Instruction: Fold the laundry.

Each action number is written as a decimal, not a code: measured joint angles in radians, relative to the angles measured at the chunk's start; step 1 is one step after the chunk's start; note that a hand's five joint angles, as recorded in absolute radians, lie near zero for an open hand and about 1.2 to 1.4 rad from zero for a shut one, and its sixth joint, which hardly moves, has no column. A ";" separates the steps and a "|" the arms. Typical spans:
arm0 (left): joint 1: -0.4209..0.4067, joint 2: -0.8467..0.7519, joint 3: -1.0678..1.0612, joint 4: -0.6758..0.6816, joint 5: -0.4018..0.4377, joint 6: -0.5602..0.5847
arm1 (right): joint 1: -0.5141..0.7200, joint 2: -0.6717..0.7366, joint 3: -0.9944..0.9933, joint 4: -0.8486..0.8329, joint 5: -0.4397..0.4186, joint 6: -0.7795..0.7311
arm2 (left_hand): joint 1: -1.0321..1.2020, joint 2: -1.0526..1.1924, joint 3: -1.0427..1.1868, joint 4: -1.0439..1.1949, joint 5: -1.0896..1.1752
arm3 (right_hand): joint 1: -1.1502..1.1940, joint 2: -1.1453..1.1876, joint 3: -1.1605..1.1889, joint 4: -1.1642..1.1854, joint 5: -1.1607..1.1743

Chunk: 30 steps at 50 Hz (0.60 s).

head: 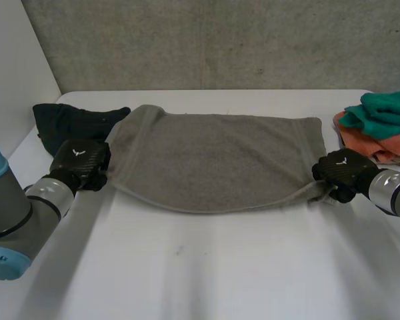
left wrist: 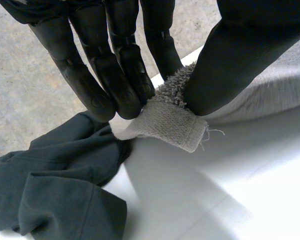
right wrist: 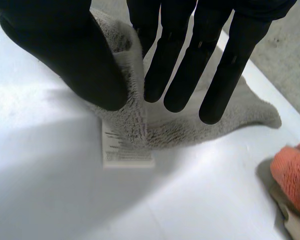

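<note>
Nearest the robot we find bare white table. Just beyond it the two hands stand well apart, one at each near corner of the grey towel. The left hand has the near left corner nipped between straight fingers and thumb; the hold looks firm. The right hand pinches the near right corner between its thumb and fingers, beside a white care label lying on the table. This grip appears shallower. The towel lies flat across the middle of the table, and its near edge sags in a shallow curve between the hands. We judge the step in hand to be pulling this near edge straight and laying it flat on the table. To do it well, both corners should move together and level, drawn apart enough to take out the sag, then be laid down on the table. A dark garment sits just beside the towel's far left corner. A pile of teal and orange cloths lies near the far right. Either could snag the towel.
</note>
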 measured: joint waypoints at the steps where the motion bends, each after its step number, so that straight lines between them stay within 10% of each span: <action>1: 0.006 0.005 -0.006 0.002 0.002 0.000 | -0.002 -0.002 0.000 0.013 0.010 -0.002 | 0.000 0.000 0.000 0.000 0.000 | -0.004 -0.056 -0.062 -0.057 -0.057; 8: 0.022 0.034 0.002 -0.014 0.003 -0.010 | 0.007 -0.048 -0.011 0.107 0.088 0.128 | 0.000 0.000 0.000 0.000 0.000 | -0.409 -0.418 -0.422 -0.429 -0.446; 20: 0.020 0.039 0.023 -0.021 -0.003 -0.025 | 0.053 -0.079 0.012 0.165 0.190 0.548 | 0.000 0.000 0.000 0.000 0.000 | -0.463 -0.473 -0.504 -0.497 -0.530; 30: 0.022 0.039 0.043 -0.020 -0.011 -0.047 | 0.098 -0.055 0.065 0.082 0.251 0.536 | 0.000 0.000 0.000 0.000 0.000 | -0.497 -0.513 -0.525 -0.522 -0.557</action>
